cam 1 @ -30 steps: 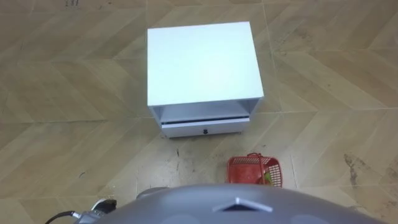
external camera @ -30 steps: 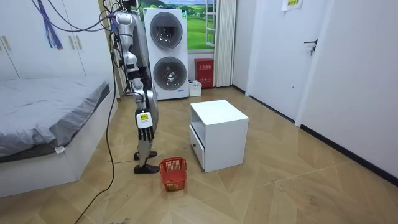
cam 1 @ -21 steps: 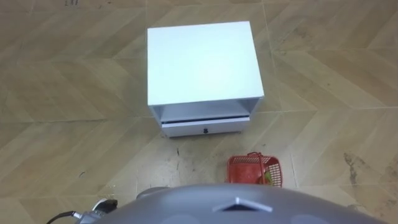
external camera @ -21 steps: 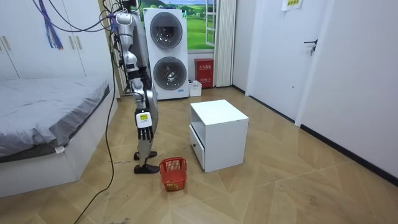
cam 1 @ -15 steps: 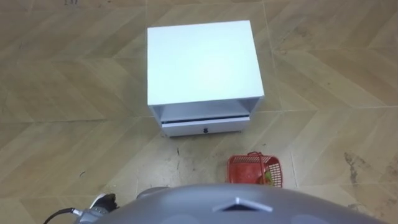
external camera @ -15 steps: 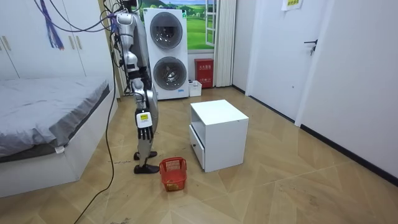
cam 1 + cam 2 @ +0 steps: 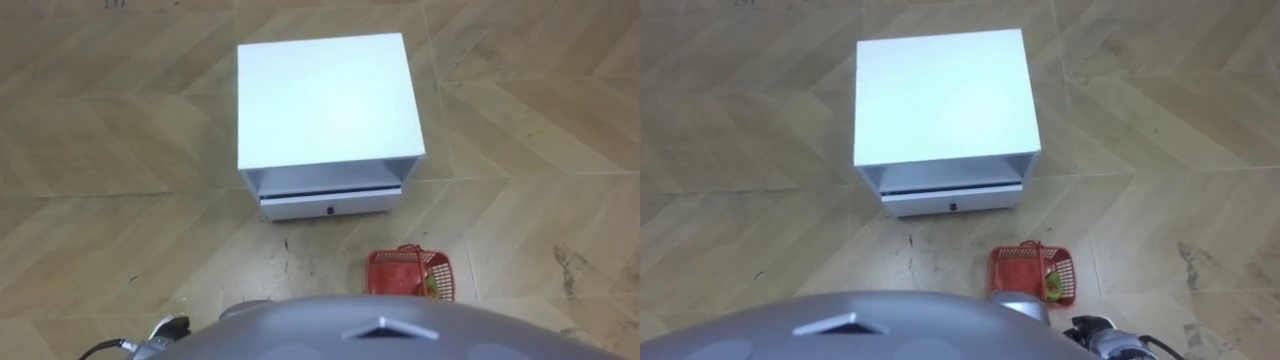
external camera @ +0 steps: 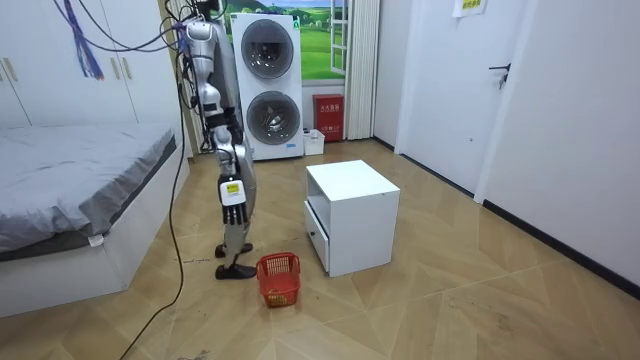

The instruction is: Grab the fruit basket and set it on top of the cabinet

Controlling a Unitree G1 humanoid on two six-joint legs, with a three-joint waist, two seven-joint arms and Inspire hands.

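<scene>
The red plastic mesh fruit basket (image 7: 402,268) is sitting on the floor (image 7: 120,230) near the white drawer cabinet (image 7: 325,100), its long axis crossing the robot's front and its near rim hidden. The right robot hand (image 8: 232,212) is hanging slack with loose, straight fingers. I cannot tell the left robot hand's (image 7: 163,330) state.

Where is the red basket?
In the left eye view the red basket sits on the floor at lower right, before the white cabinet.

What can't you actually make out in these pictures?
Basket: near side hidden by the robot's chest, eye views.
Fruit: a green speck in the basket, too small to name, eye views.
Drawer: contents hidden behind its front, every view.
</scene>
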